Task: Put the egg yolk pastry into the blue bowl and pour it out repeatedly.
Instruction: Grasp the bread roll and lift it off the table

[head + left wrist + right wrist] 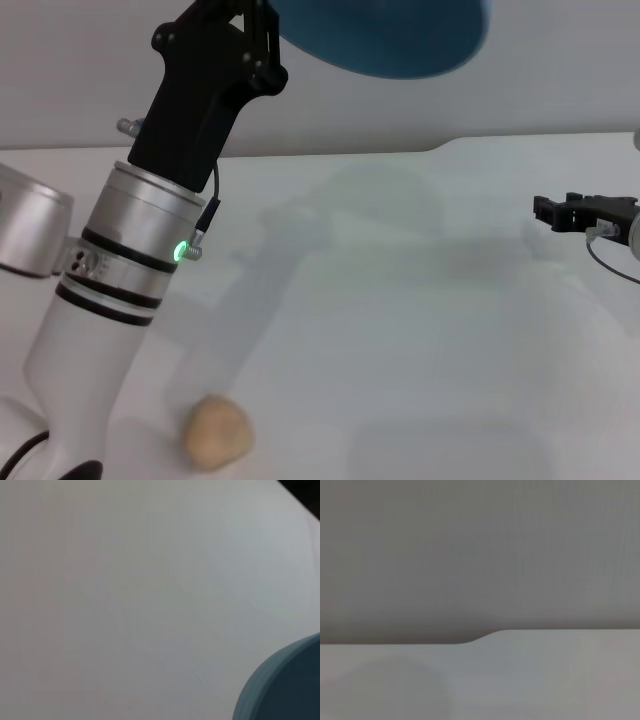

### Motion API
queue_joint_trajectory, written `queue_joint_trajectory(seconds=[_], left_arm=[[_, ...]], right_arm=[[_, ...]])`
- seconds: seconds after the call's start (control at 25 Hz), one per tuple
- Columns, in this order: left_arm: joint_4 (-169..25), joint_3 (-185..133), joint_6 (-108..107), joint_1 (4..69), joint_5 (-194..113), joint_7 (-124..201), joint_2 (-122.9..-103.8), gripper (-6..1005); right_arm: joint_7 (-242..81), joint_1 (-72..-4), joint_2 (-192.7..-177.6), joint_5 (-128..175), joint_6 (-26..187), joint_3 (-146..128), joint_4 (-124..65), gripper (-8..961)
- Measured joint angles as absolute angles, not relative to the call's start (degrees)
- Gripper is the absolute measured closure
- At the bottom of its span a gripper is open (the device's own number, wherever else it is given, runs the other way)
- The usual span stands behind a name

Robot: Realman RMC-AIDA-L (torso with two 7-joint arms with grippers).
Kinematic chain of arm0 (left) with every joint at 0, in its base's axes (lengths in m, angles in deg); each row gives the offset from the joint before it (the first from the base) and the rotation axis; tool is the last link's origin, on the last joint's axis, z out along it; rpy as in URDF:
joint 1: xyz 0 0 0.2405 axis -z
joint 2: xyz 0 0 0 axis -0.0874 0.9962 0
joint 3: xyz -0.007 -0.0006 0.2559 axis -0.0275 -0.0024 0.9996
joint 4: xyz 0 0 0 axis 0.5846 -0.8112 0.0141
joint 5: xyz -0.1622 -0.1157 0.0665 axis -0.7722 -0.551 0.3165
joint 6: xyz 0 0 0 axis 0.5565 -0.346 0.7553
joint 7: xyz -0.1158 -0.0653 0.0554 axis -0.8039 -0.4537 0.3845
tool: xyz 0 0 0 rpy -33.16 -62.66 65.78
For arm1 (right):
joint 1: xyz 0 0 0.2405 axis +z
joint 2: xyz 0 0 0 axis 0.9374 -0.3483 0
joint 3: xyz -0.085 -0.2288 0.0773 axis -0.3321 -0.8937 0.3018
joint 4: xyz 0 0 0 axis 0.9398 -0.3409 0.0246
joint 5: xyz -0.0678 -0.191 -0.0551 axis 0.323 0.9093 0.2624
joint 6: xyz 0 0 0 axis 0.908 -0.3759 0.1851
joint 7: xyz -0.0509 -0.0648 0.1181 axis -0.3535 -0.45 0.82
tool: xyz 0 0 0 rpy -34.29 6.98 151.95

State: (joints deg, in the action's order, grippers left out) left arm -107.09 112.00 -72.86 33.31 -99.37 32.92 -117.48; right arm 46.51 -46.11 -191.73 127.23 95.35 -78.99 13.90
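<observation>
My left gripper (262,22), black and raised high near the top of the head view, has its fingers pinching the rim of the round, deep, light-blue bowl (385,35), which hangs tipped in the air with its outer underside facing the camera. A slice of that blue wall also shows in the left wrist view (282,685), below a bare pale wall.

The small, round, pale tan egg yolk pastry (216,431) lies on the desk well below the bowl, near the front edge, just beside the base of my left forearm. It is roughly a ball, with no clear long axis.

My right gripper (545,210) hovers low over the desk at the far right; I cannot tell whether its fingers are spread or together. The pastry lies toward my left and nearer my body from it, well apart. The left arm is closer, but its fingers are occupied, so I judge the right arm must fetch the pastry.
</observation>
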Motion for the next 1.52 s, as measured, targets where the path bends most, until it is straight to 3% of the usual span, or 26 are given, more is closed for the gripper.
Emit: queue_joint_trajectory(seconds=[0.44, 0.8, 1.04, 1.52], left_arm=[[-108.3, 103.1, -54.2, 34.9, -94.0, 29.0, -116.07, 994], [-122.5, 79.1, 2.6, 37.1, -77.9, 29.5, -116.05, 993], [-125.8, 73.8, 22.5, 39.3, -74.8, 31.4, -116.06, 994], [-129.1, 71.5, 43.8, 42.5, -74.6, 36.3, -116.29, 994]], right_arm=[[46.5, -44.4, -191.56, 127.2, 100.1, -83.7, 15.6, 548], [46.5, -40.7, -191.44, 127.2, 113.5, -88.7, 21.0, 548], [46.5, -38.1, -191.29, 127.2, 123.4, -89.6, 23.4, 548], [45.2, -31.3, -191.48, 122.7, 129.0, -101.5, 25.3, 548]])
